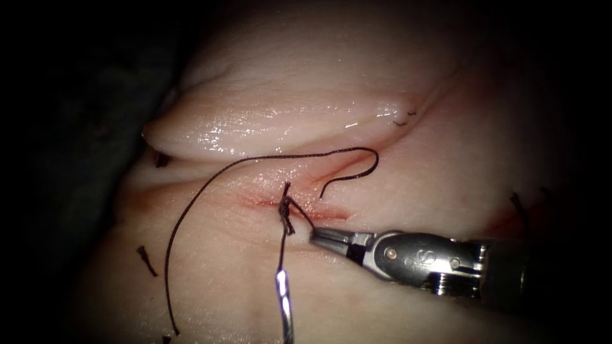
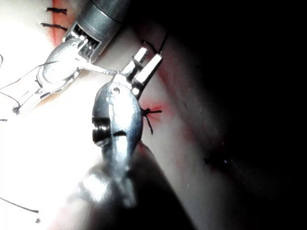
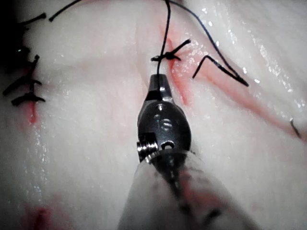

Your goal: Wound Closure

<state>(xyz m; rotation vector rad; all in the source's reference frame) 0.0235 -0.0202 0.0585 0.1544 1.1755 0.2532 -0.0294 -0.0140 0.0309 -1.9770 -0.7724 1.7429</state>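
At the middle of the cut (image 1: 331,213), the right tool (image 1: 317,234) was clamped together on a short strand of thread (image 1: 191,204) just beside the knot (image 1: 287,210). Another strand ran down from the knot to the needle (image 1: 284,299), which seemed to sit clear of the tissue (image 1: 414,185), below the cut. Whether the left tool (image 2: 145,60) gripped anything, I could not tell. A hard pull so near the knot could, I judged, drag thread through the soft edge or fray it. The long slack loop might also snag on a tool. Upward, a raised fold of tissue (image 1: 242,127) closed off room. To the left lay open tissue, dotted with cut ends of thread (image 1: 146,260).
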